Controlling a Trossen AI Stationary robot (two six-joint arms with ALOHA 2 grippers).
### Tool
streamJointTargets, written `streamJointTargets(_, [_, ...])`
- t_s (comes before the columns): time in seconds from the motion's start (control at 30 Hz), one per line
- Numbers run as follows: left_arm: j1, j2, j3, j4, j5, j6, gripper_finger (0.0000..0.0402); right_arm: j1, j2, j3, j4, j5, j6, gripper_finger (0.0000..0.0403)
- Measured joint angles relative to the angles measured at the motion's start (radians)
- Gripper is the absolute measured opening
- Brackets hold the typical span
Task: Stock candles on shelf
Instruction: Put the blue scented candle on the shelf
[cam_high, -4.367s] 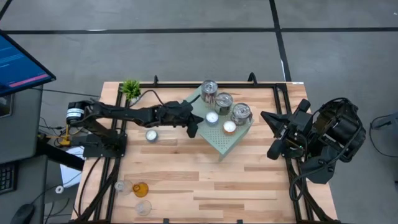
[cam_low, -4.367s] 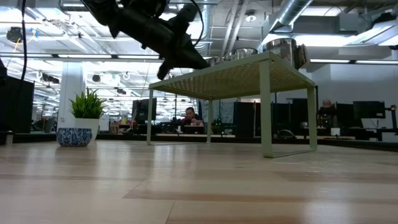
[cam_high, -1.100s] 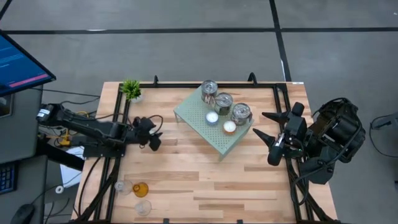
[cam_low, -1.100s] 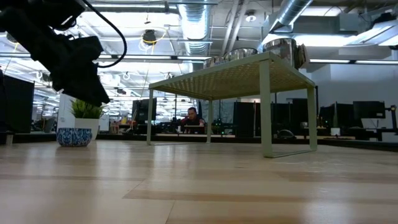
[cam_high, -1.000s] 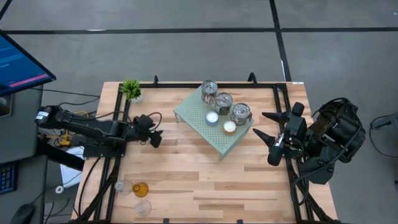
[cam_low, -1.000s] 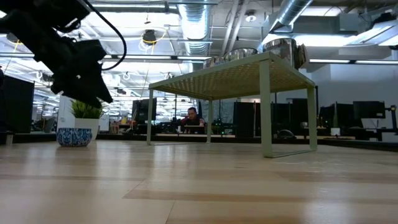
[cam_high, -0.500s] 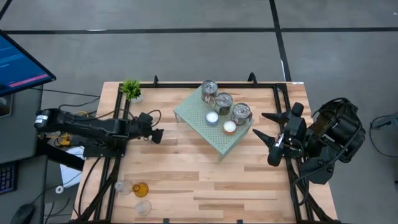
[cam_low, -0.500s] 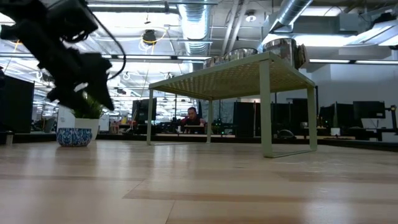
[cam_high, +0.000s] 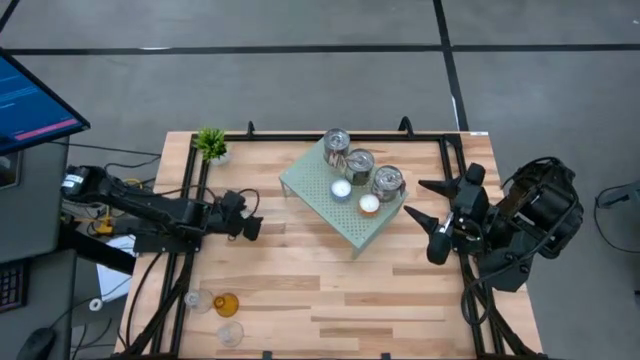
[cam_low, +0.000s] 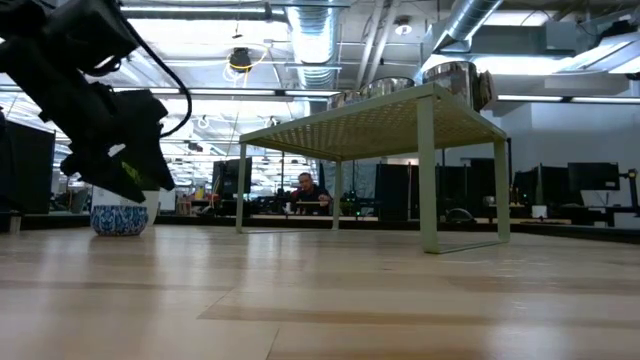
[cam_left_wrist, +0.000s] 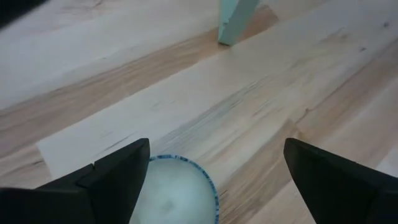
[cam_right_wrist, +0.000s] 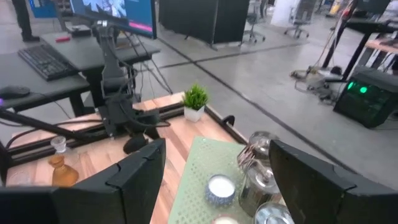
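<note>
A small green potted plant (cam_high: 211, 143) stands at the wooden bench's (cam_high: 330, 290) far left corner. A blue-lit monitor (cam_high: 30, 98) sits beyond the bench's left edge.

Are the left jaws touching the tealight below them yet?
Apart. The left wrist view shows the left gripper open, bare wood between the tealight and one finger; the other finger's edge overlaps its rim only in line of sight.

From high view, my left gripper (cam_high: 249, 226) covers tealight (cam_left_wrist: 176, 193) beneath it; that candle shows in low view and in left wrist view, there cut by picture edge. Left fingers there run out of frame. Low view: left gripper is dark mass hiding most of potted plant (cam_low: 120, 215); can't read its finger gap there. Tins on shelf (cam_low: 400, 118) only partly visible over shelf edge. Right wrist view: nearest tin (cam_right_wrist: 270, 215) cropped.
</note>
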Motion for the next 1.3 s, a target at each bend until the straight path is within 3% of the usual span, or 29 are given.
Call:
streamJointTargets(0.33, [-0.079, 0.059, -0.018, -0.015, -0.083, -0.018, 0.0355, -0.038, 0.001, 0.000, 0.007, -0.082, 0.000, 0.0276])
streamJointTargets(0.63, [-0.101, -0.030, 0.006, -0.020, -0.091, 0.030, 0.0340, -0.048, 0.001, 0.000, 0.008, -0.087, 0.008, 0.0276])
streamJointTargets(0.87, [-0.123, -0.013, -0.015, -0.038, -0.117, 0.050, 0.0335, -0.048, 0.003, 0.000, 0.015, -0.087, 0.008, 0.0276])
streamJointTargets(1.3, [-0.214, -0.004, -0.105, -0.010, -0.170, -0.061, 0.0335, -0.096, 0.035, -0.002, 0.038, -0.112, 0.008, 0.0276])
